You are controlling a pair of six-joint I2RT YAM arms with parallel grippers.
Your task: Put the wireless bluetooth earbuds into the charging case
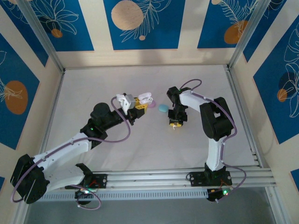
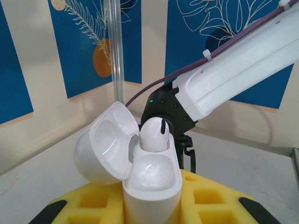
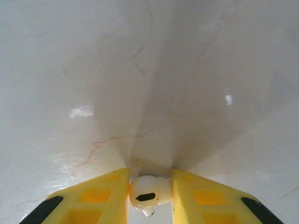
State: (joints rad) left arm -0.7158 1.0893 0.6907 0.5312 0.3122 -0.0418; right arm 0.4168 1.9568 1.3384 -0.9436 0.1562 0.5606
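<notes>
My left gripper (image 2: 152, 207) is shut on a white charging case (image 2: 152, 186), its yellow pads (image 2: 210, 200) pressed to both sides. The case stands upright with its lid (image 2: 105, 144) swung open to the left. One white earbud (image 2: 155, 135) sits in the far slot and the near slot is empty. In the top view the left gripper (image 1: 135, 108) holds the case (image 1: 145, 98) near the table's middle. My right gripper (image 3: 150, 181) points down close over the table, shut on a second white earbud (image 3: 148, 192) between its yellow fingers (image 3: 105, 196). The right gripper (image 1: 176, 122) is to the right of the case.
A pink pebble-like case (image 1: 152, 106) and a teal one (image 1: 162, 108) lie on the white table (image 1: 117, 84) between the two grippers. Metal frame posts (image 1: 46, 42) and patterned blue walls enclose the table. The right arm (image 2: 233, 70) crosses behind the open case.
</notes>
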